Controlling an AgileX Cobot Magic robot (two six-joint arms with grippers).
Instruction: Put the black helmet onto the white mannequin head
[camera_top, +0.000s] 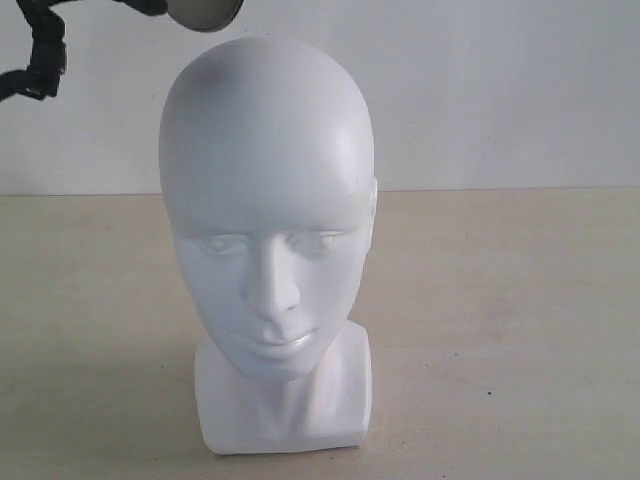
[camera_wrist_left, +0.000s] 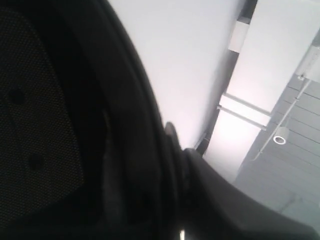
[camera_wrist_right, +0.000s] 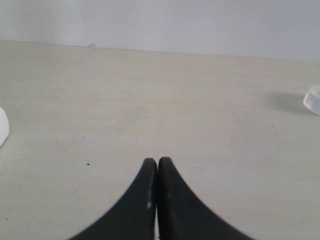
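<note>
The right tool (camera_wrist_right: 157, 161) is built from two matte black fingers (camera_wrist_right: 132, 212), curved and tapered down to rounded tips. A tiny pale fleck can be spotted on one inner edge.

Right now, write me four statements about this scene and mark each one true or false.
1. The black helmet sits on the white mannequin head. False: the head is bare, and only the helmet's lower edge shows above it at the top of the exterior view.
2. The mannequin head stands upright on the table, its face turned to the exterior camera. True.
3. The right gripper has its jaws wide open. False: its fingertips are pressed together with nothing between them, low over bare table.
4. The left wrist view is taken up mostly by the helmet's dark padded lining, seen from very close. True.
</note>
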